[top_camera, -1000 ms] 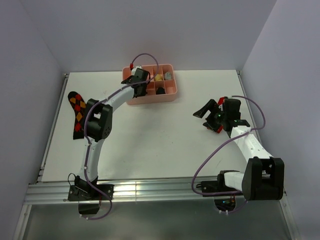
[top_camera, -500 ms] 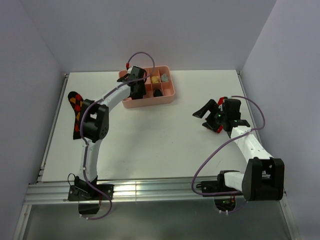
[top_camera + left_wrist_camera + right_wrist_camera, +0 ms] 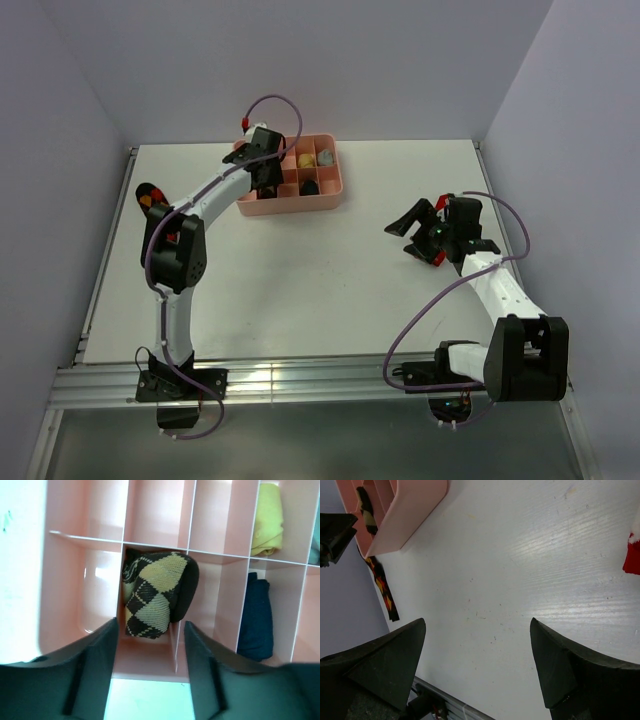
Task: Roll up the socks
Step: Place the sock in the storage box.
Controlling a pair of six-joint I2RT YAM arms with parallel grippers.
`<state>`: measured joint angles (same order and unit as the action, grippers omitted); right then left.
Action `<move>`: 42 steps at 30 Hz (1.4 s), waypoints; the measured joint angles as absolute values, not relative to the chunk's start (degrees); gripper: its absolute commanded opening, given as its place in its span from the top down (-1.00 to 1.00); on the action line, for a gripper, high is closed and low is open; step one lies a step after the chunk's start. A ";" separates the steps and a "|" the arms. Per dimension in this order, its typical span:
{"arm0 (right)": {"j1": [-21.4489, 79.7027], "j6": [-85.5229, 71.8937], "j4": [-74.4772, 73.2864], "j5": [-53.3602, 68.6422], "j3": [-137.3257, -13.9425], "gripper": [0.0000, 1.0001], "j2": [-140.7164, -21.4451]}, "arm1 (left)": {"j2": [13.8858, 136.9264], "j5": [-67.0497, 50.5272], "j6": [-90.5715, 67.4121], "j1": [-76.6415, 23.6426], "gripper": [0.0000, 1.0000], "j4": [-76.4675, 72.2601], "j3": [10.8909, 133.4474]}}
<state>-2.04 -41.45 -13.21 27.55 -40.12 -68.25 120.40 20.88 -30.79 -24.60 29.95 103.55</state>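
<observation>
Hovering part open and empty, the left gripper (image 3: 150,627) frames the tan sock (image 3: 155,595), already a rolled bundle in a tray (image 3: 85,555) compartment. The right gripper (image 3: 477,625) is spread wide above the surface (image 3: 520,555), holding nothing. The red sock (image 3: 634,555), white trim showing, lies just beside it. The red-orange sock (image 3: 384,587) lies flat at the far left. All are probably light, limp, grippy knit, so a pinch at the toe or cuff edge should start a roll.

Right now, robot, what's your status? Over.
Left tool open, above rolled tan argyle sock in pink tray. Right tool open, empty. Red-orange argyle sock unrolled, left edge; red sock by right tool. Nothing blocking.
</observation>
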 measured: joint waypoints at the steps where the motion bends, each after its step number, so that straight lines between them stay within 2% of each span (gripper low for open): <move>1: -2.04 -41.45 -13.19 27.62 -40.12 -0.83 -68.25 | 120.22 21.02 -30.68 -24.58 0.04 29.54 102.96; 2: -2.04 -41.45 -13.15 27.70 -40.12 -0.83 -68.25 | 120.18 21.21 -30.68 -24.60 0.13 29.12 102.56; 5: -2.07 -41.45 -13.06 27.88 -40.12 -0.82 -68.25 | 120.18 21.85 -30.02 -24.60 0.16 27.57 101.62; 13: -2.09 -41.43 -12.95 27.94 -40.12 -0.82 -68.25 | 121.01 22.98 -28.03 -24.53 0.19 22.00 101.51; 24: -2.09 -41.41 -12.88 27.94 -40.05 -0.82 -68.25 | 128.27 23.33 -28.23 -23.68 0.21 19.70 102.24; 37: -2.11 -40.77 -12.91 27.94 -40.05 -0.82 -67.51 | 128.35 22.76 -26.00 -23.16 -0.02 20.10 104.05; 42: -2.13 -40.03 -12.95 27.57 -40.07 -0.82 -63.40 | 129.14 22.72 -24.45 -22.02 -0.24 19.92 110.06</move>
